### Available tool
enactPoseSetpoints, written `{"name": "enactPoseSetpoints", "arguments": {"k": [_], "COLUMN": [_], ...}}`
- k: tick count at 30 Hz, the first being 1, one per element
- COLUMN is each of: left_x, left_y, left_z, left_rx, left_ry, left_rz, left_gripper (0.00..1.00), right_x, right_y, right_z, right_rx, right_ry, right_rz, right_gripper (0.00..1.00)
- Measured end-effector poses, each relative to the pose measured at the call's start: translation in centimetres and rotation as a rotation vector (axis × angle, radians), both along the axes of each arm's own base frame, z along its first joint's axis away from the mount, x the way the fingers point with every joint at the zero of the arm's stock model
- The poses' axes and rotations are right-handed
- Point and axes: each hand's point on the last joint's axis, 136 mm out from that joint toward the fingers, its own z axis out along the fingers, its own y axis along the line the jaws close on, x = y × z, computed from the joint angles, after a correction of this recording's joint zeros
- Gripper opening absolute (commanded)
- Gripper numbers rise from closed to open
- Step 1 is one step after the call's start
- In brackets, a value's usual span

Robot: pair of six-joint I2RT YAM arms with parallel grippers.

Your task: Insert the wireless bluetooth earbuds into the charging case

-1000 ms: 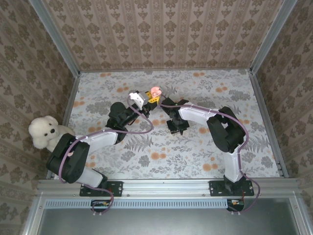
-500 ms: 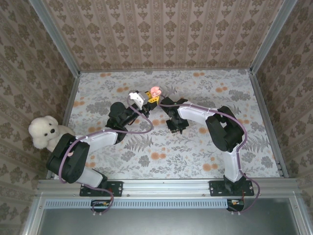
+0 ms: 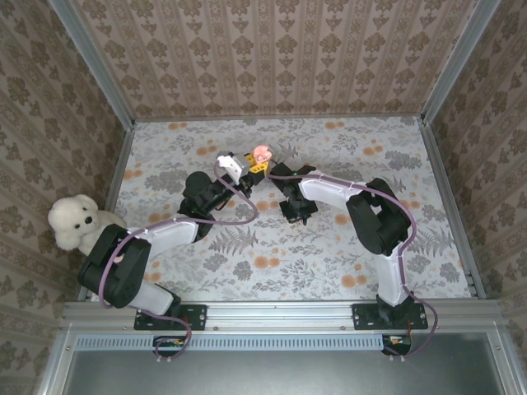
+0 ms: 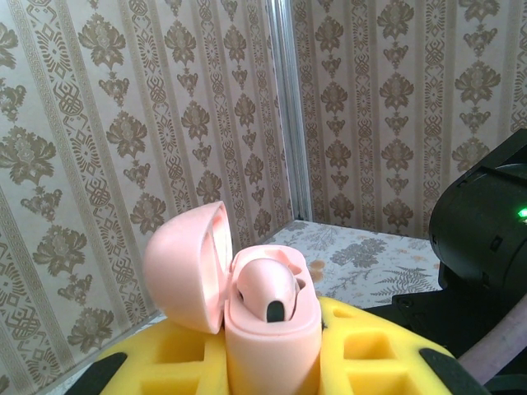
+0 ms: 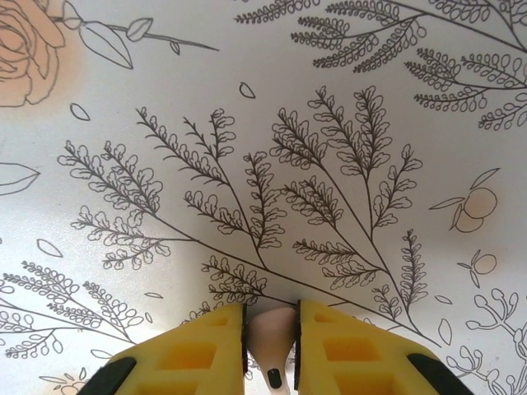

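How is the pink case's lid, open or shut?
Open. The lid is tipped back to the left of the pink case, and you can see an earbud sitting inside.

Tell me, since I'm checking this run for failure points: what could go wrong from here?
1. The right gripper pinches the held earbud by a narrow part at its fingertips; it might slip or twist out on the way over.
2. The seated earbud takes up part of the charging case in the left gripper; the incoming one may bump it or the open lid instead of seating beside it.
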Motion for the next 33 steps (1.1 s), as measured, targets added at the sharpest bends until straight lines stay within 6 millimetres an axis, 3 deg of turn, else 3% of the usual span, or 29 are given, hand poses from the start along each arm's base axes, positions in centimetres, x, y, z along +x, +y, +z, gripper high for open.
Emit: {"name": "enactPoseSetpoints", "arguments": {"k": [6,13,21,28,33], "left_x": [0.0,-0.1,-0.4,-1.1,-1.8], "left_y": [0.0,0.0,-0.2,-1.2,-2.1], "left_z": [0.0,0.7,0.1,-0.4,0.7], "left_rx": [-0.001,-0.010,0.009,0.049,0.046], "left_ry": [-0.001,-0.016,-0.002,-0.010,-0.047], "left_rz": [-0.002,0.000,-0.024,-0.068,-0.104], "left_gripper": [0.00,0.00,0.00,0.00,0.00], "right_x": [-0.4,0.4,2.7,3.2,3.0], "right_y": [-0.3,-0.7,-1.5,-2.7,-2.9], "right_z": [1.3,6.6,17.8,26.4,32.6], "right_rx": [0.024,0.144,0.381,0.527,0.635], "right_ry": [-0.028,-0.168,-0.469,-0.681,-0.839], "right_rz": [-0.024,-0.099,-0.175,-0.198,-0.182], "right_gripper": [0.16,0.16,0.16,0.17,0.17]}}
